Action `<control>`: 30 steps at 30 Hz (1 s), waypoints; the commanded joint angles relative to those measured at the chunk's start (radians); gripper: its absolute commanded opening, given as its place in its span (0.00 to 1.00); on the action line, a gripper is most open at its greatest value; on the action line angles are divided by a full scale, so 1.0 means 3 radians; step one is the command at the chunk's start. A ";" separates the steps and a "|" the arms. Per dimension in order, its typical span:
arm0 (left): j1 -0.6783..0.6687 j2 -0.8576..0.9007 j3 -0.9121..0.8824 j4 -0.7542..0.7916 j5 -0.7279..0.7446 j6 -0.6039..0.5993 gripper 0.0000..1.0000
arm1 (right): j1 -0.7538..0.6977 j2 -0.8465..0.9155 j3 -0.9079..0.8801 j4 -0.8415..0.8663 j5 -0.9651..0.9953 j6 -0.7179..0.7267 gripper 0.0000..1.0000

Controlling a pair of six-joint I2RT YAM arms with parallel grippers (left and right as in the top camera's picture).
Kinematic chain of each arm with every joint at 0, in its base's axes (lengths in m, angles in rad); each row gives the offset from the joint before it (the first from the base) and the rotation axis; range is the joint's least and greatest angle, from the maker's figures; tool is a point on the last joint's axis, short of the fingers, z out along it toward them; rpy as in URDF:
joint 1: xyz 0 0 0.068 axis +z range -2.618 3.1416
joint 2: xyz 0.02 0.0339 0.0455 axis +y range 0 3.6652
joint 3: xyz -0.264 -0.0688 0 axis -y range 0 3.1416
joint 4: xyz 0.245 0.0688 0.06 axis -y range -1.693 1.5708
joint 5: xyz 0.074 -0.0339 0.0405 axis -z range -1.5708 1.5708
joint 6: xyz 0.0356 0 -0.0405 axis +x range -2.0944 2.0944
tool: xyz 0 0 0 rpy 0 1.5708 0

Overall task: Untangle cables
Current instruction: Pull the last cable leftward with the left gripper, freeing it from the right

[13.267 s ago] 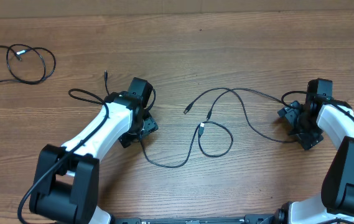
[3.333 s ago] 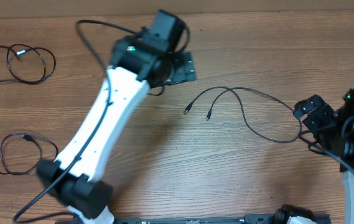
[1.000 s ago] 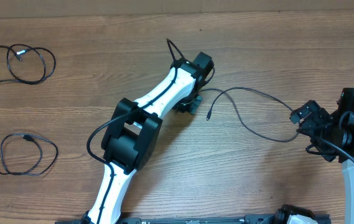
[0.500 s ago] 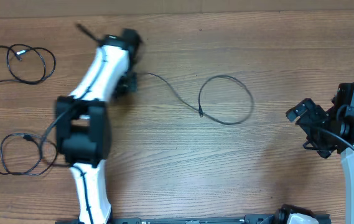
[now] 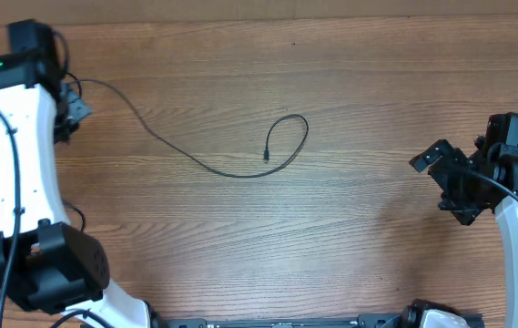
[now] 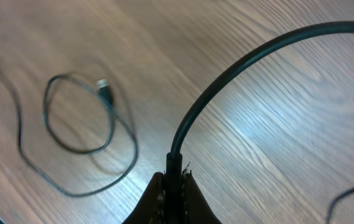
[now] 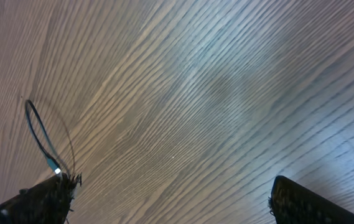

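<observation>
One thin black cable trails across the table from my left gripper at the far left to a small loop with a plug end near the middle. In the left wrist view the left gripper is shut on that cable, which arches up and right. Below it lies another cable in a loose coil, its plug showing. My right gripper hovers open at the right side, well apart from the loop. Its view shows wide-set fingers and the loop far off.
My left arm stretches along the table's left side and covers most of what lies there. A further bit of thin cable shows at the lower right of the left wrist view. The table's far edge runs along the top.
My left arm has swung further left to the table's far-left corner, dragging the held cable. The cable has stretched out and its loop has shrunk and slid left. The right gripper has hardly moved.
</observation>
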 commanded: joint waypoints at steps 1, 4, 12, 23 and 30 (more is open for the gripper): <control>0.0189 -0.0151 0.0052 -0.0019 0.0039 -0.0486 0.04 | -0.0004 0.0056 0.0057 0.0009 -0.0093 -0.0011 1.00; 0.0343 -0.0193 0.0052 -0.0001 0.0067 -0.0496 0.04 | 0.0001 0.0085 0.0057 0.0010 -0.0104 -0.0011 1.00; 0.0479 -0.0200 0.0153 0.0626 0.0291 0.0182 0.04 | 0.0104 0.0092 0.0057 0.0099 -0.0103 -0.0011 1.00; 0.0682 -0.0200 0.0802 0.2659 0.0318 0.0282 0.04 | 0.0112 0.0092 0.0057 0.0159 -0.0103 -0.0011 1.00; 0.0505 -0.0137 0.0828 0.3869 0.1464 0.0360 0.04 | 0.0112 0.0092 0.0057 0.0317 -0.0106 0.0098 1.00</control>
